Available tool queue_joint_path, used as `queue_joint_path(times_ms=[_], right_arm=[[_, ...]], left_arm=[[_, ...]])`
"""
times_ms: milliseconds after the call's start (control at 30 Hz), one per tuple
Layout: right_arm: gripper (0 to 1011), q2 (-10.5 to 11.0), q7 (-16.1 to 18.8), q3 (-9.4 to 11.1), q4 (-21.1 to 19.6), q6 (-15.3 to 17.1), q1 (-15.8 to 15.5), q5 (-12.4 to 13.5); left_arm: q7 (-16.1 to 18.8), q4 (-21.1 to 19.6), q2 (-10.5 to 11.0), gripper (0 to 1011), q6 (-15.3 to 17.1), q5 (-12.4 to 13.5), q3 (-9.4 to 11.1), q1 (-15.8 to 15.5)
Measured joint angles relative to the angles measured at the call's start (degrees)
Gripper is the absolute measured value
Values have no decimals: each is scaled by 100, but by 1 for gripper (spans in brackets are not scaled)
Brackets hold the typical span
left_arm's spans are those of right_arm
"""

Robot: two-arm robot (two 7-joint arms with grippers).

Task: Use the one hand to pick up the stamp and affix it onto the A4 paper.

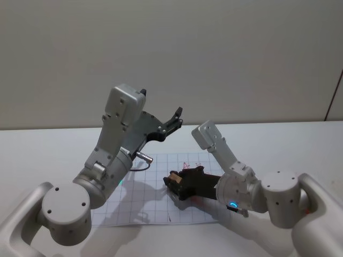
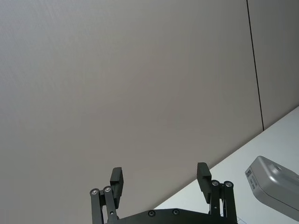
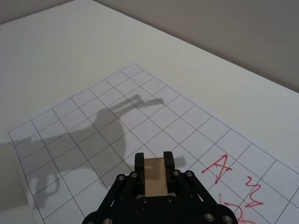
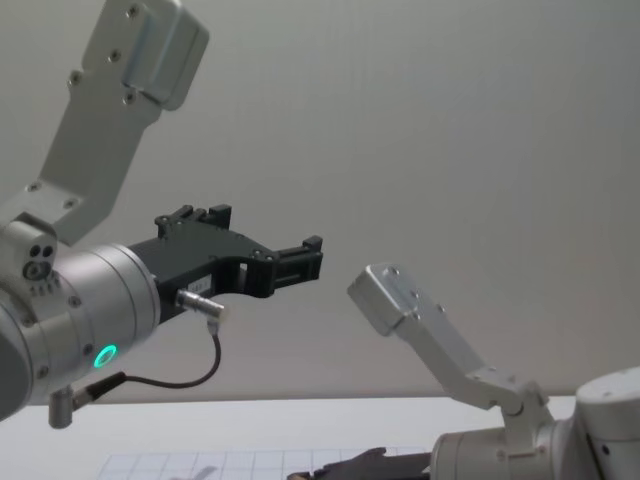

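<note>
My right gripper (image 1: pixel 172 182), on the arm with the blue ring, is shut on the stamp (image 3: pixel 155 176), a tan wooden block held between its black fingers. It hovers low over the A4 paper (image 3: pixel 112 121), a white gridded sheet on the table, just beside a red "A" mark (image 3: pixel 217 167) and other red scribbles. In the head view the stamp (image 1: pixel 173 178) sits near the middle of the A4 paper (image 1: pixel 136 211). My left gripper (image 2: pixel 160 179), on the green-ring arm, is raised high above the table with its fingers open and nothing between them; it also appears as the left gripper (image 1: pixel 176 119) pointing toward the wall.
The left arm's body (image 1: pixel 115 144) stands tall over the sheet's left part and casts a shadow (image 3: pixel 107 126) across the grid. The white table (image 1: pixel 289 144) stretches free to the right and behind the sheet. A plain wall lies beyond.
</note>
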Motion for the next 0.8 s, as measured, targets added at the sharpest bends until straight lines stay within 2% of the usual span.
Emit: queue_joint_path(times_ms=[267, 500, 800], right_arm=[[218, 4, -48, -12, 65, -312, 17, -76], [218, 57, -287, 29, -16, -647, 18, -130], [218, 232, -723, 222, -715, -791, -140, 77]], left_arm=[[0, 0, 0, 1001, 0, 0, 0, 0], [0, 0, 0, 1001, 0, 0, 0, 0], [0, 0, 0, 1001, 0, 0, 0, 0]])
